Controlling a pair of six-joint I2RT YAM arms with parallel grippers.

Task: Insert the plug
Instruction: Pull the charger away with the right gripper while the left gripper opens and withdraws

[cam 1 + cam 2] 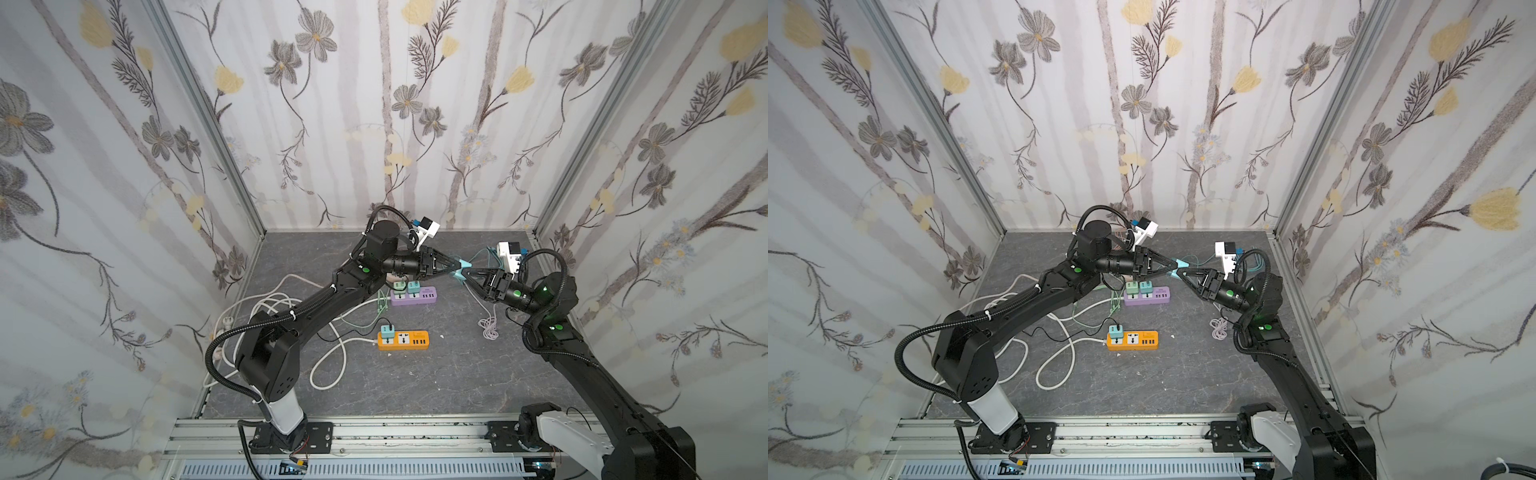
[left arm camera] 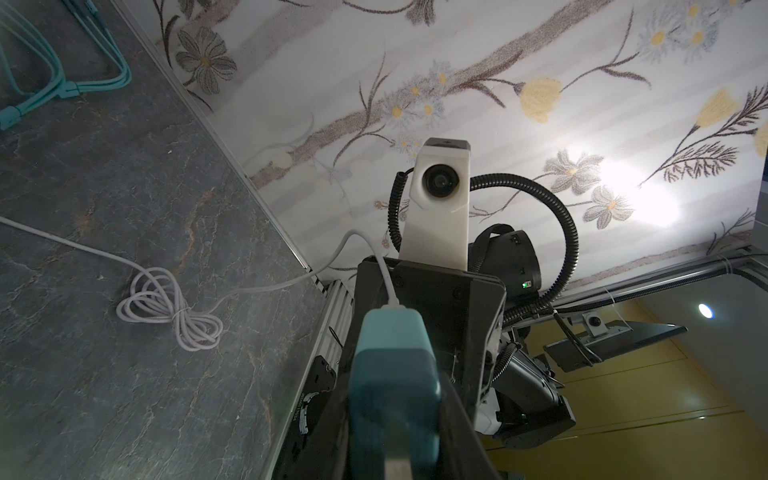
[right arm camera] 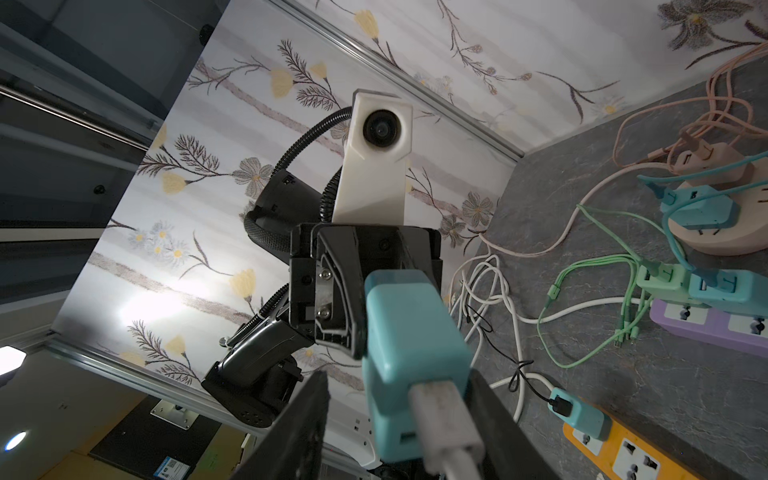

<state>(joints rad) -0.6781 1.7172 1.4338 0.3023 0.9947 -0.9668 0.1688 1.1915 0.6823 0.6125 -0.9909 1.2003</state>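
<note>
A teal plug [image 1: 462,265] with a white cable [image 1: 489,328] in its back hangs in mid-air over the far middle of the floor. My left gripper [image 1: 455,266] is shut on it from the left; its fingers [image 2: 457,415] squeeze the plug [image 2: 395,374]. My right gripper [image 1: 468,272] meets it from the right, open. In the right wrist view the plug [image 3: 415,340] sits between the right gripper's [image 3: 397,376] jaws, one finger [image 3: 494,411] against it, the other [image 3: 307,415] a gap away. Both top views show the two grippers tip to tip at the plug [image 1: 1181,263].
A purple power strip [image 1: 415,297] carries two plugs. An orange power strip [image 1: 403,340] nearer the front holds one plug beside a free socket [image 1: 402,338]. White cables [image 1: 332,332] lie looped at left. A round beige socket block [image 3: 715,232] stands by the back wall.
</note>
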